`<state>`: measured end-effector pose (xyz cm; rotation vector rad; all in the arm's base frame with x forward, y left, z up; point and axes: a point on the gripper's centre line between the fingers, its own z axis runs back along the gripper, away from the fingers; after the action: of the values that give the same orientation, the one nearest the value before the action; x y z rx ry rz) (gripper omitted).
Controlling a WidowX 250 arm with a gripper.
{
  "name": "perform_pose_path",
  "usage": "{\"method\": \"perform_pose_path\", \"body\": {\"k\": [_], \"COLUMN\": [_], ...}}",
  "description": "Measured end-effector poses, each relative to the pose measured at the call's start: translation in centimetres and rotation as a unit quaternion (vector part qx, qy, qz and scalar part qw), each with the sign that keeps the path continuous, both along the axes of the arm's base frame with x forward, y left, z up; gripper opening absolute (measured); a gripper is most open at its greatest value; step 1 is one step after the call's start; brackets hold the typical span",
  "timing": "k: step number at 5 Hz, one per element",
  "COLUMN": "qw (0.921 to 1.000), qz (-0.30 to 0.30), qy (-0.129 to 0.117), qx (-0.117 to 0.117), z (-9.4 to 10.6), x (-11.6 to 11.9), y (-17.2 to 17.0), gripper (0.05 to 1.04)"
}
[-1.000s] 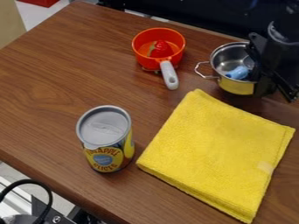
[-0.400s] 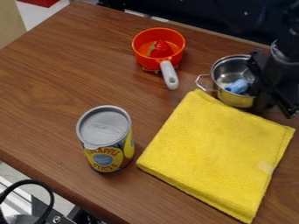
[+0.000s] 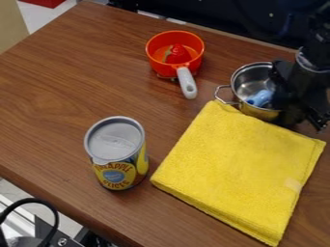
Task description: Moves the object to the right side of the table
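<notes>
At the right edge of the camera view, the black gripper [image 3: 283, 94] stands against the right side of the silver metal pot [image 3: 248, 79], covering that part of its rim. Inside the pot lies a small blue object [image 3: 260, 98]. The pot's wire handle sticks out to the left, and its lower side touches the top corner of the folded yellow cloth [image 3: 235, 166]. How the gripper meets the pot's far side is hidden by the arm.
An orange-red pan [image 3: 157, 61] with a grey handle and a red item inside sits left of the pot. A pineapple can [image 3: 116, 140] stands upright left of the cloth. The table's front edge runs along the lower left.
The gripper and the pot have moved together down the view, against the cloth's upper corner, which is now slightly pushed up. The pan and the can have stayed where they were.
</notes>
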<state>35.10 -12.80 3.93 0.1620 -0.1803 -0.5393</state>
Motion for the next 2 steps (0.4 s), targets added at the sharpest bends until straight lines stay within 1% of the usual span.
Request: {"method": "perform_pose_path", "body": {"k": [1,2], "qw": [0.9995,0.9959], "qz": [0.028,0.078], "qy": [0.014,-0.013], "qx": [-0.011,-0.043], "z": [0.4,4.5], "x": [-0.1,0.8], "y": [1.1,2.5], "gripper": [0.737,0.974]}}
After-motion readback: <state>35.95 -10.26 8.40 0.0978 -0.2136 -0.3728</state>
